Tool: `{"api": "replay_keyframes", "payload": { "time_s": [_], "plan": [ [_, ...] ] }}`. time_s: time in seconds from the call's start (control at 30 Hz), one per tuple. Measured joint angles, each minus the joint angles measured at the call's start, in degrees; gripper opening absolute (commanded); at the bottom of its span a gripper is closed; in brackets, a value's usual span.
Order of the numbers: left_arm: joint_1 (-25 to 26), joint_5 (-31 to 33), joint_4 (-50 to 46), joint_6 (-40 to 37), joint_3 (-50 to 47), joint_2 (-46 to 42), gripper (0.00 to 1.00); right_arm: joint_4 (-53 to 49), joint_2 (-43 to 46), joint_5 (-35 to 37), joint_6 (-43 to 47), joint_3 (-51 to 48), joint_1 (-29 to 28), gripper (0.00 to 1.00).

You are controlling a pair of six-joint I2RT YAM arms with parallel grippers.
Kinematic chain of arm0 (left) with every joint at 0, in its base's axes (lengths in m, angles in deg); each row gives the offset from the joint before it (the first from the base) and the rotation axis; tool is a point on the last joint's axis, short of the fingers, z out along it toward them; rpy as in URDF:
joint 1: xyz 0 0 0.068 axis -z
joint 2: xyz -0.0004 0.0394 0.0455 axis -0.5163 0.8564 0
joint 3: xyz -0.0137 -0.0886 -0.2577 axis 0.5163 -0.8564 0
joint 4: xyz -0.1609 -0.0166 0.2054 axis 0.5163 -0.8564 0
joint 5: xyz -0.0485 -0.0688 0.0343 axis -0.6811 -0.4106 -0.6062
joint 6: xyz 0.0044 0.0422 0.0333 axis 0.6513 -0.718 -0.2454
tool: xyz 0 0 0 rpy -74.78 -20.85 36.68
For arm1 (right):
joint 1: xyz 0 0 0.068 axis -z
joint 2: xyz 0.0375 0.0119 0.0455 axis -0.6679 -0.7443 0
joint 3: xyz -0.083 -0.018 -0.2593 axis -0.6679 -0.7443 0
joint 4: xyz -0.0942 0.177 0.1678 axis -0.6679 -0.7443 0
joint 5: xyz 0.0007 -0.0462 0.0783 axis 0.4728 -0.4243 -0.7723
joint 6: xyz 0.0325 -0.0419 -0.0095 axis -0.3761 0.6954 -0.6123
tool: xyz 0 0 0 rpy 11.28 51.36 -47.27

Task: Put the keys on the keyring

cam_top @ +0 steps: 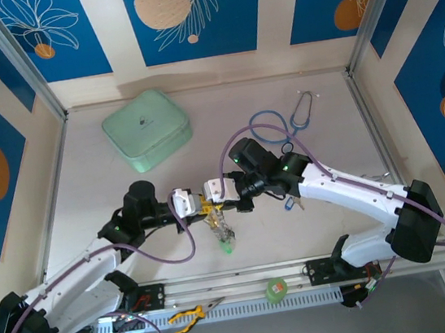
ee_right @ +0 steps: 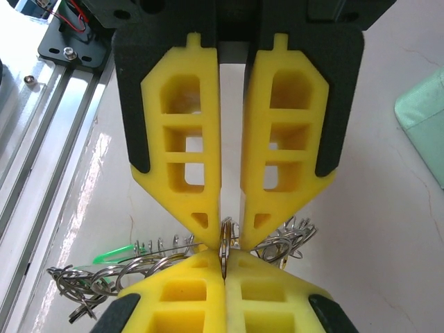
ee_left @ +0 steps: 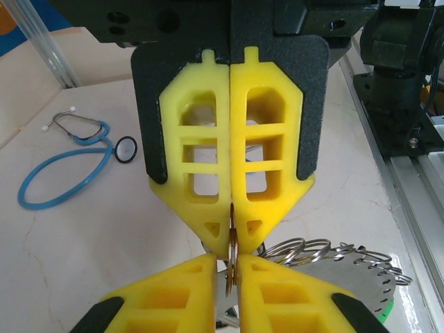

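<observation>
Pale desk (cam_top: 223,105), blue-patterned walls (cam_top: 186,15). Meeting tip to tip just above keyring (ee_left: 368,283): left tool (ee_left: 232,274) and right tool (ee_right: 224,263), both pinched narrow on one thin ring (ee_right: 224,239), edge-on. Green tag (cam_top: 228,249) at keyring's near edge.

Robot lab: alu-frame booth (cam_top: 25,69)

Both arms reach inward; left gripper (ee_left: 229,269) and right gripper (ee_right: 224,254) meet tip to tip, jaws pinched close.
</observation>
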Motion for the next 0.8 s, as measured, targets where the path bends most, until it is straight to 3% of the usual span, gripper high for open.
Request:
{"api": "replay_keyframes", "payload": {
  "time_s": [0.17, 0.23, 0.33, 0.57, 0.8],
  "plan": [
    [0.0, -0.31, -0.52, -1.16, 0.11, 0.17, 0.0, -0.31, -0.15, 0.11, -0.04, 0.07, 0.0, 0.0],
    [0.0, -0.46, -0.59, -1.09, 0.11, 0.17, 0.0, -0.31, -0.15, 0.11, -0.07, 0.07, 0.0, 0.16],
    [0.0, -0.2, 0.42, -0.76, -0.09, 0.11, 0.0, 1.49, 0.5, -1.01, -0.9, -1.2, 0.79, 0.3],
    [0.17, -0.07, 10.38, 4.11, -5.75, -0.79, 0.0, 11.67, 5.4, -7.78, -6.08, -9.38, 6.67, 0.32],
    [0.17, 0.28, 15.82, 7.78, -7.74, -1.53, 0.0, 15.98, 5.49, -12.52, -9.11, -11.87, 7.26, 0.31]
  ]
}}
